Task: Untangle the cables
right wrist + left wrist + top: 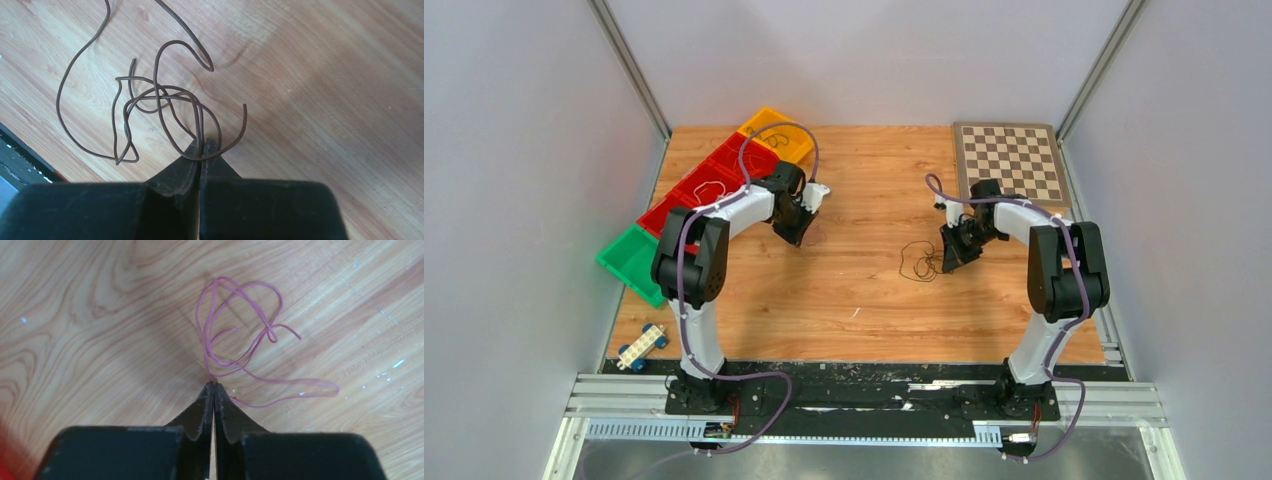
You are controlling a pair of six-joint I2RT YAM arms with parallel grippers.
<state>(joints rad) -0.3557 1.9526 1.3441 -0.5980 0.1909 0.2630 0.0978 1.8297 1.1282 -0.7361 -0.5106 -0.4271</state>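
The left gripper (214,386) has its jaws pressed fully together, and a thin pink cable (270,334) is pinched right at the tips. From the pinch the cable runs forward and off to the jaws' right in several loose loops that cross each other in several places. Faint shadows under the loops suggest part of it hangs just off the wooden table (854,300). Gripping partway along may leave the rest bunched instead of trailing free.

Well to the right, the right gripper (202,146) is also closed tight, nipping a dark brown cable (159,92) where two or three strands meet at the tips. Most of this cable sprawls ahead and to the jaws' left, overlapping itself, and one free end curls up on their right.

The overhead view shows the two grippers far apart, so each colour looks already separated from the other. The brown one has crossings yet to open out. Because the pinch may catch several strands at once, pulling could tighten them.
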